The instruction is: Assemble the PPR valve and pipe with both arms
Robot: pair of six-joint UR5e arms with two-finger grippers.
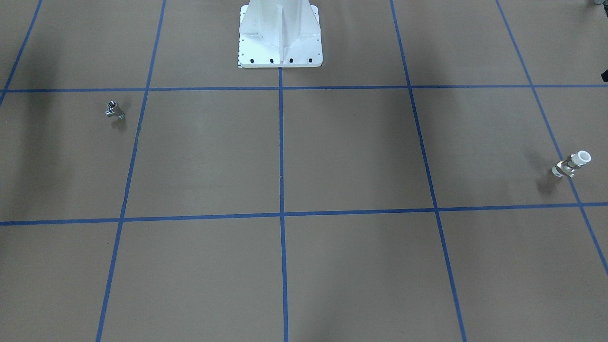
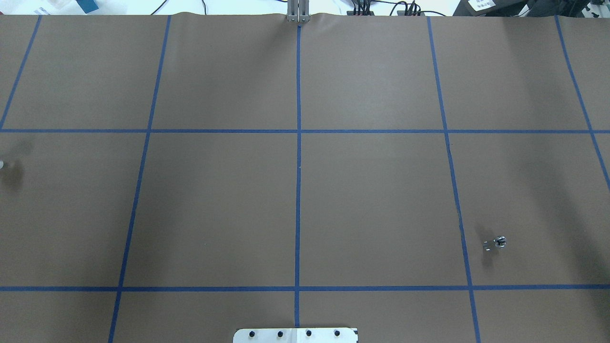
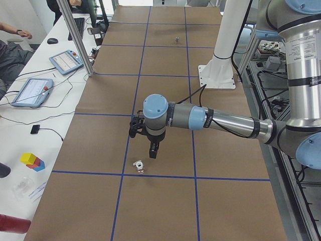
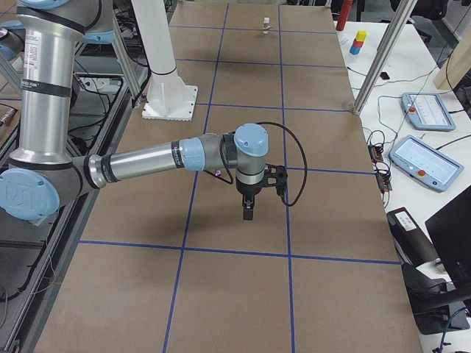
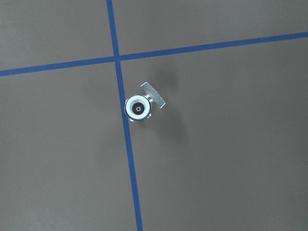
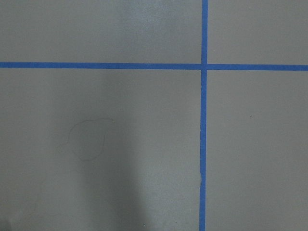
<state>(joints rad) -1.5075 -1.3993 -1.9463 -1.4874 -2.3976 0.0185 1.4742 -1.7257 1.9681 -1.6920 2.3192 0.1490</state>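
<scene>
Just below the left hand (image 3: pixel 152 154), a little out from its tips and not touching them: valve (image 5: pixel 138 108), white ring end turned up toward the wrist camera, side tab poking out level, seated beside a blue tape line (image 5: pixel 126 159). Seems stood that way to offer the ring end to a straight downward pinch. Hangs pointed down above it, apparently lining up. Cannot tell how far open the left hand is, nor the right hand (image 4: pixel 249 213); grips neither part, since both sit on the worktop (image 2: pixel 214 205).

Over at the right hand: tips pointed down at bare worktop, pipe (image 1: pixel 114 110) off to one side and outside that wrist view; probably calls for a sideways shift first. Well apart from each other, pipe and valve, presumably one part per arm.

Shows nothing standing between left hand and valve. Farther behind both hands: white pedestal (image 1: pixel 280 38). Past the worktop's edge: a tablet (image 3: pixel 32 91) and a person's arm (image 3: pixel 15 28).
</scene>
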